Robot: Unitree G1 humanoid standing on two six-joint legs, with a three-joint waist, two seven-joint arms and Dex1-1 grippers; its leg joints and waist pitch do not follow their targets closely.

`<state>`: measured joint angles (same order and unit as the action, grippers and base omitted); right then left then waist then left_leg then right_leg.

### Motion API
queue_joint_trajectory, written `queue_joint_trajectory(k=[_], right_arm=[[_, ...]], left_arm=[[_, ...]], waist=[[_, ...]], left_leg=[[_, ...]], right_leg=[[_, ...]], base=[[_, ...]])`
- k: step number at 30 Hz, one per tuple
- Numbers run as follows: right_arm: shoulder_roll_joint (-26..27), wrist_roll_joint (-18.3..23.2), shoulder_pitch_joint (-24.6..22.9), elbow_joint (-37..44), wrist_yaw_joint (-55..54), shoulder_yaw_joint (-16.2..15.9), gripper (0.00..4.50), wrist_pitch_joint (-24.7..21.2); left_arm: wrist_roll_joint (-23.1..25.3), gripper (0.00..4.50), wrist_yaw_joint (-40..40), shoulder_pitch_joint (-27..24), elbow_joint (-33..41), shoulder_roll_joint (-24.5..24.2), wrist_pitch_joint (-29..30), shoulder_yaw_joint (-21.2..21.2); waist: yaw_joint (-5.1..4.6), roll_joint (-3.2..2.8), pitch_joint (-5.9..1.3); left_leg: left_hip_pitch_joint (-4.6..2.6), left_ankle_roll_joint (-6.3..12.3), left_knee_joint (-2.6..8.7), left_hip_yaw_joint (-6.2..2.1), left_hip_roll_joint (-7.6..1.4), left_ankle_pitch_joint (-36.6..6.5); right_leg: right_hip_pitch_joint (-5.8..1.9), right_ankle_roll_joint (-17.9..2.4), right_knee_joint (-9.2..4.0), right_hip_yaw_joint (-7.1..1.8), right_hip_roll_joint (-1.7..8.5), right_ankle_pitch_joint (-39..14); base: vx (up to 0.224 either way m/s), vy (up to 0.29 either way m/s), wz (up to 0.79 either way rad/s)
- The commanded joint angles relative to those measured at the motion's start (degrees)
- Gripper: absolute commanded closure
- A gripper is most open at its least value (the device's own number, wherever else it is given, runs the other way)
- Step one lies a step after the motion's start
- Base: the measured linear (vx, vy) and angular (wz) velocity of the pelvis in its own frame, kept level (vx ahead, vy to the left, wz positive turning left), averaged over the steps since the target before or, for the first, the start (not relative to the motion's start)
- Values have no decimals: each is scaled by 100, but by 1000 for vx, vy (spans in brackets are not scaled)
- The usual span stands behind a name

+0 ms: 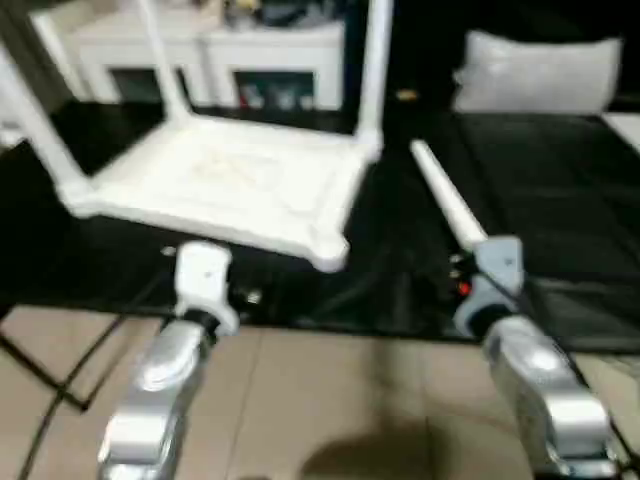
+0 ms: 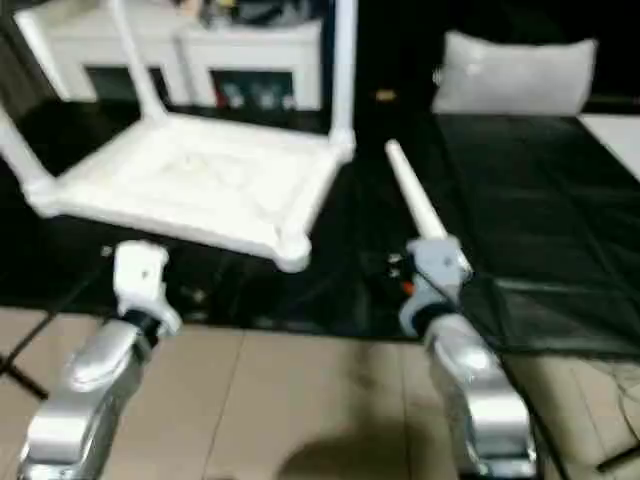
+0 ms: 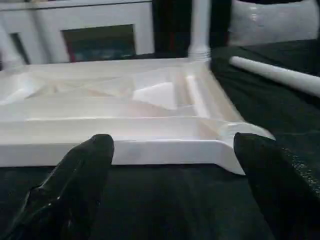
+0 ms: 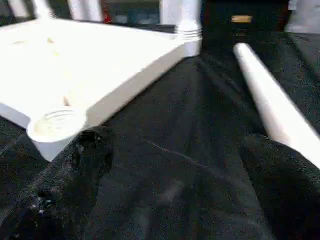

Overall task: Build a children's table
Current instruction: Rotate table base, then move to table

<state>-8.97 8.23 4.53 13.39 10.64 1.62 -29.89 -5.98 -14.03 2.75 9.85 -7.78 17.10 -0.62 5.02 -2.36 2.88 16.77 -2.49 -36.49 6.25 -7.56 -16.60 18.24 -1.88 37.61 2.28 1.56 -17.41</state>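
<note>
Both my claws gape wide, empty. The loose leg (image 4: 272, 95) lies just beside my right claw (image 4: 175, 165). A careless grab could roll it off from the empty socket (image 4: 56, 123).

The white plastic rectangular tabletop (image 1: 225, 185) lies upside down on a black surface, three tapered white tubular legs (image 1: 375, 65) standing upright in its corner sockets. The near right socket (image 4: 56, 125) is empty. A fourth white leg (image 1: 445, 205) lies loose beside it.

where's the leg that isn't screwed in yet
The loose leg lies flat on the black surface on the robot's right, beside the upturned tabletop and just ahead of the right hand, near the empty corner socket.
</note>
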Motion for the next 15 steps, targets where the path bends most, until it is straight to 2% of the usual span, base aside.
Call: queue_joint_trajectory(k=[1, 2, 3, 4, 5, 6, 7, 8, 9, 10, 11, 12, 13, 14, 15], right_arm=[[-52, -26, 131, 46, 38, -4, 0, -94], [-57, -28, 161, 29, 27, -9, 0, -107], [-58, -28, 170, 23, 22, -11, 0, -112], [-60, -27, 178, 19, 16, -13, 0, -116], [-60, -27, 178, 19, 16, -13, 0, -116], [-65, -35, 195, 9, -7, -18, 0, -136], [-71, -65, 215, -10, -26, -38, 0, -137], [-81, -115, 246, -41, -47, -68, 0, -127], [-81, -116, 247, -43, -48, -69, 0, -127], [-86, -127, 276, -59, -59, -82, 0, -131], [-87, -131, 283, -58, -65, -83, 0, -133], [-99, -136, 310, -60, -71, -86, 0, -142], [-99, -136, 310, -60, -71, -86, 0, -142], [-195, -210, 338, -51, -45, -153, 0, -193], [-235, -260, 345, -45, -52, -181, 0, -220]], left_arm=[[-9, 10, 38, 8, -39, -10, 49, -25], [-14, 10, 32, 11, -41, -21, 56, -40], [-11, 10, 27, 13, -40, -21, 59, -41], [-7, 10, 22, 14, -39, -20, 61, -41], [-7, 10, 22, 14, -39, -20, 61, -41], [-6, 10, 5, 18, -36, -16, 45, -39], [7, 10, -1, 21, -38, -20, 46, -42], [30, 10, -12, 22, -55, -39, 43, -60], [31, 10, -13, 22, -56, -40, 43, -61], [42, 10, -15, 29, -71, -48, 43, -73], [39, 10, -15, 31, -73, -50, 41, -75], [28, 10, -13, 43, -83, -52, 35, -83], [28, 10, -13, 43, -83, -52, 35, -83], [28, 10, -28, 60, -104, -53, 26, -95], [29, 10, -34, 66, -111, -58, 21, -106]], waist=[[-364, -88, -383], [-397, -31, -396], [-411, 115, -407], [-359, 217, -396], [-264, 356, -407], [-113, 388, -415], [-57, 333, -401], [-90, 206, -347], [-113, 53, -359], [-377, -199, -404], [-377, -199, -404], [-526, -207, -458], [-534, -182, -441], [-490, -67, -455], [-459, -19, -470]], left_leg=[[-619, 1924, 647, -743, -908, 496], [-647, 2268, 594, -763, -929, 780], [-514, 2493, 374, -574, -707, 1186], [-146, 2344, 193, -256, -314, 1179], [386, 2124, -78, 6, 228, 906], [879, 1500, -445, -105, 58, 393], [1045, 817, -409, -144, 30, 565], [904, 450, -60, -152, -12, 874], [743, 405, 184, -175, -139, 973], [83, 1378, 523, -660, -769, 997], [83, 1378, 523, -660, -769, 997], [-353, 2223, 570, -1013, -1082, 768], [-294, 2827, 414, -1008, -987, 2003], [-224, 2983, 276, -858, -906, 3244], [-105, 2850, 184, -780, -763, 3738]], right_leg=[[482, -631, 70, -23, 375, 31], [561, -504, 91, -61, 442, 160], [503, -565, -82, -219, 621, 702], [120, -787, -288, -383, 696, 1276], [-466, -972, -401, -681, 655, 1911], [-901, -1168, -619, -992, 1156, 2180], [-919, -1077, -481, -793, 966, 3003], [-704, -957, -501, -402, 630, 2763], [-608, -885, -521, -219, 541, 2200], [-118, -435, -71, 83, 124, 538], [-118, -435, -71, 83, 124, 538], [316, -300, 263, 53, 290, -345], [511, 72, 343, -16, 338, -16], [631, 364, 200, -178, 486, 626], [578, 432, 14, -302, 593, 1077]], base=[[145, 29, 4], [121, 9, 7], [121, 9, 7], [176, -7, 12], [167, -17, 7], [167, -17, 7], [94, -10, -6], [85, 17, -10], [85, 17, -10], [151, 40, -4], [162, 40, -3], [162, 40, -3], [73, 33, 3], [0, 0, 0], [0, 0, 0]])
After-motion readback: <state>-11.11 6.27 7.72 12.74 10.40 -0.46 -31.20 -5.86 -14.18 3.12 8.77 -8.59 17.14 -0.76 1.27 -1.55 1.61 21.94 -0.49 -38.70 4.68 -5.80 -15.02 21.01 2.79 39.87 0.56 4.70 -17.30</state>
